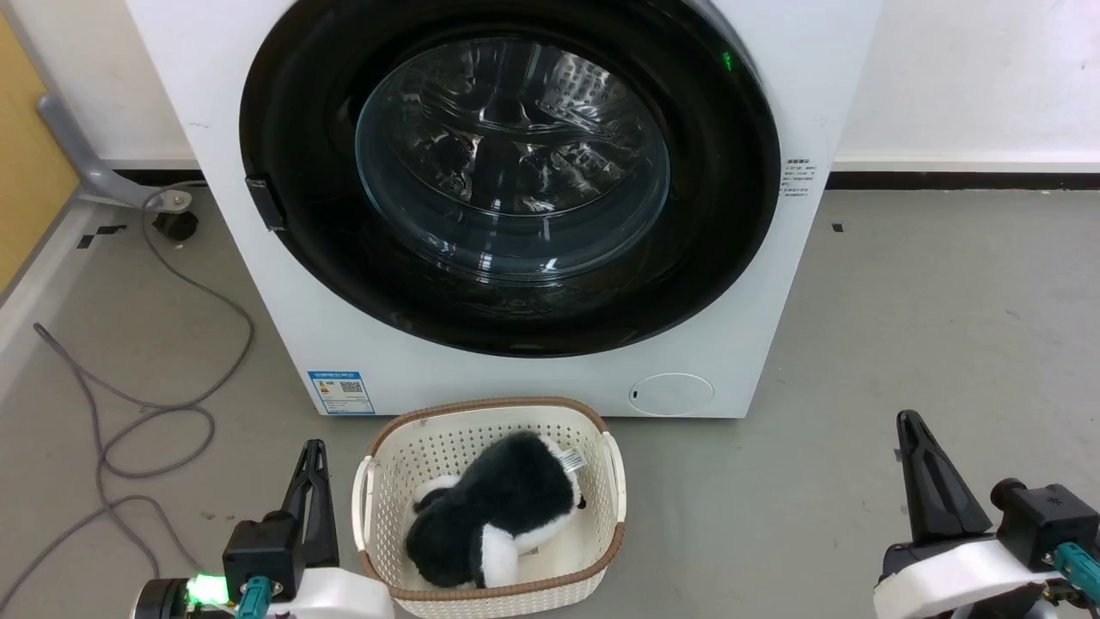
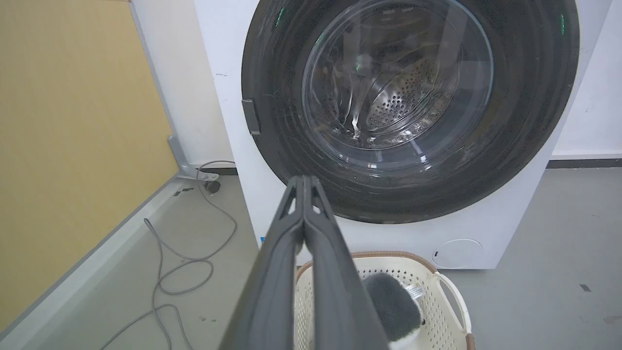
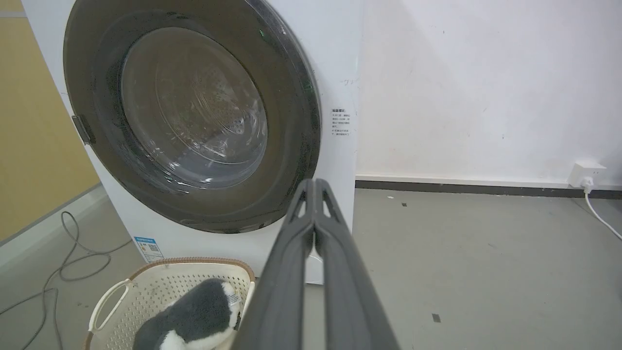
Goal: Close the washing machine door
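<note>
Washing machine door point(image 1: 713, 215) is seen shut, flush against the washing machine point(image 1: 481, 378) front. Left gripper point(image 1: 315, 449) and right gripper point(image 1: 907, 419) are held low, well apart from it, fingers pressed together, nothing grasped. Basket point(image 1: 481, 404) with plush toy point(image 1: 498, 507) is noted between them.

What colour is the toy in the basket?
Black and white plush toy; clearest in the head view.
</note>
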Motion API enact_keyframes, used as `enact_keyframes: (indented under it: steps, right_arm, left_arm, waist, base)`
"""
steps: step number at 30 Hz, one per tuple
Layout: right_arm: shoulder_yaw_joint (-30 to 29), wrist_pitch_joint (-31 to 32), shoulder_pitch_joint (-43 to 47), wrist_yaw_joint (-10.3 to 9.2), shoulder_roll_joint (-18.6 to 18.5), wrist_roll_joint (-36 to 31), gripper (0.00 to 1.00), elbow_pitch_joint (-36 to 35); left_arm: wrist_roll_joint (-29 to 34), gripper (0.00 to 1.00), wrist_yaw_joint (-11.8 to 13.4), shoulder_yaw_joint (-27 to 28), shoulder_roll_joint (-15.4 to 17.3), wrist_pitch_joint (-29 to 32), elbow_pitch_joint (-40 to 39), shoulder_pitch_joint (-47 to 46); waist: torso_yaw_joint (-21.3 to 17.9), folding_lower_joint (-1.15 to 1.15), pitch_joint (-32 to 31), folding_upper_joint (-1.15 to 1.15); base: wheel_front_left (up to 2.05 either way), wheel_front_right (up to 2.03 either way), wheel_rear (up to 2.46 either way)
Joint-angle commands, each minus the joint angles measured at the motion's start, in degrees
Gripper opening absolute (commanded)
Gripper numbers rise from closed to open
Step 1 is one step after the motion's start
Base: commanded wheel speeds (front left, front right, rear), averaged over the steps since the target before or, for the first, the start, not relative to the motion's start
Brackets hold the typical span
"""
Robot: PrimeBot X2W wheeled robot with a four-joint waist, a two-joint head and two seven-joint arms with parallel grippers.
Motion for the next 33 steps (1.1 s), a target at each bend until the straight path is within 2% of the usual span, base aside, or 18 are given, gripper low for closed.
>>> enact_keyframes:
  steps: [1,33]
  right_arm:
    - [0.27,0.32,0.15,-0.02,0.13,-0.48,0.0,-0.53]
    - [1.86,4.09,0.25,-0.03,0.23,-2.29,0.0,-2.15]
  left_arm:
    - [0.28,0.0,-0.59,0.27,-0.11,0.33,-0.34,-0.7]
    - [0.64,0.0,-3.8,1.6,-0.72,4.08,-1.44,-1.29]
  waist:
    - [0.02,0.0,0.02,0.0]
    - [0.34,0.0,0.3,0.0]
  base:
    - [0.0,0.0,0.0]
    - [0.0,0.0,0.0]
